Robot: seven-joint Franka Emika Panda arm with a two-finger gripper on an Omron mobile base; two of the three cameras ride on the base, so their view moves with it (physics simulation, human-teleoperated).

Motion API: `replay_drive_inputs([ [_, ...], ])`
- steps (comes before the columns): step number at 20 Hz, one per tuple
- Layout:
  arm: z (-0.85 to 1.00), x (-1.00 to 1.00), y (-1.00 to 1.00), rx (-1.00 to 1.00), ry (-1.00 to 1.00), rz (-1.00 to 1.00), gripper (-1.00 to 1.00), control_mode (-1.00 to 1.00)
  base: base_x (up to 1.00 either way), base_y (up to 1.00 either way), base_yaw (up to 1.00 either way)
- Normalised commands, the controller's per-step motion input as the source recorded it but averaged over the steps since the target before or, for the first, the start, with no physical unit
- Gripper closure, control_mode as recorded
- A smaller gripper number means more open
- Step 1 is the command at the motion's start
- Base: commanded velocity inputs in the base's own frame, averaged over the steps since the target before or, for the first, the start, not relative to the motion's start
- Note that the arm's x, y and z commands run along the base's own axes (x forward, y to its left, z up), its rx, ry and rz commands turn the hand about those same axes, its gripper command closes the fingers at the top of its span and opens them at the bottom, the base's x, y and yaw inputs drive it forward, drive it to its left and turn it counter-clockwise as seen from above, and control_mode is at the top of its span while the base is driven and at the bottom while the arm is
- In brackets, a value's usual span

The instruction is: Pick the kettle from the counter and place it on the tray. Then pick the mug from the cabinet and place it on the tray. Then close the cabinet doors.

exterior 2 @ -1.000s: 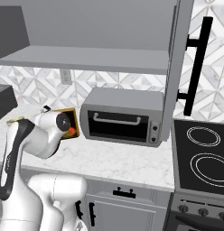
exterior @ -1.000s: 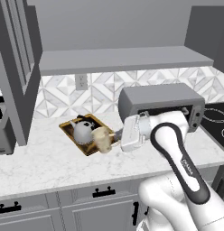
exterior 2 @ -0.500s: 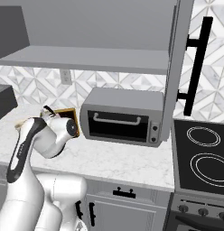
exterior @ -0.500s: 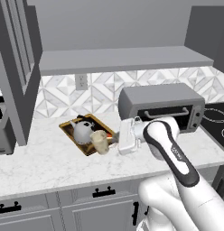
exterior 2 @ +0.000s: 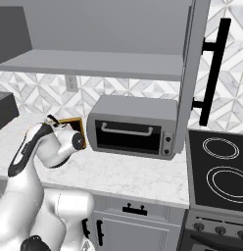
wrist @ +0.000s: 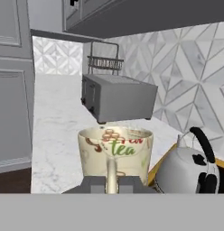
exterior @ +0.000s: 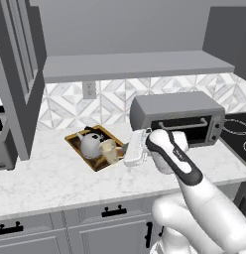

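The gripper (wrist: 112, 184) pinched the mug (wrist: 115, 153) by its handle, directly ahead of the jaws, beside the kettle (wrist: 186, 171) on the tray (exterior: 75, 142). Recommended: lower fully onto the tray, then release.

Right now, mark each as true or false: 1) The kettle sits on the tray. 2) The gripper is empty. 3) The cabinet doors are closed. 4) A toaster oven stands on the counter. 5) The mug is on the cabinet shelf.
1) True: the kettle is on the tray.
2) False: the gripper is shut on the mug by its handle.
3) False: the cabinet doors are open.
4) True: the toaster oven is on the counter.
5) False: it is at the tray, beside the kettle.
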Motion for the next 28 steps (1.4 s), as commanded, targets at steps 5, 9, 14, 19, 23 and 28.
replay_drive_inputs([
  [5,-0.34,0.43,-0.02,0.00,-0.04,-0.12,1.00,-1.00,0.00,0.00,0.00],
  [9,-0.22,0.45,0.00,0.00,-0.08,-0.11,1.00,-1.00,0.00,0.00,0.00],
  [14,-0.22,0.46,0.00,0.00,-0.08,-0.12,1.00,-1.00,0.00,0.00,0.00],
  [19,-0.25,0.36,-0.01,0.00,-0.08,-0.10,1.00,-1.00,0.00,0.00,0.00],
  [23,-0.25,0.21,-0.04,0.00,-0.08,-0.01,1.00,-1.00,0.00,0.00,0.00],
  [28,-0.19,0.21,-0.12,0.00,-0.03,0.00,1.00,-1.00,0.00,0.00,0.00],
])
